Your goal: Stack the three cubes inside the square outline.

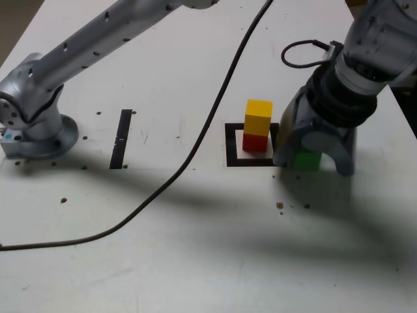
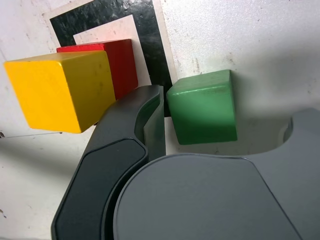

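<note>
Lighting: bright, fairly even over the white counter [image 1: 195,261]. Shadows: broad, soft-edged grey bands from the arm [image 1: 98,39] cross the counter diagonally toward the exterior view's right; a darker patch lies under the gripper [image 1: 314,160]. Glare: sheen on the black tape square [image 2: 130,12] in the wrist view. Focus: exterior view slightly soft and grainy; in the wrist view the yellow cube [image 2: 62,90] and green cube [image 2: 202,107] are sharp, the near gripper body smooth and featureless.
</note>
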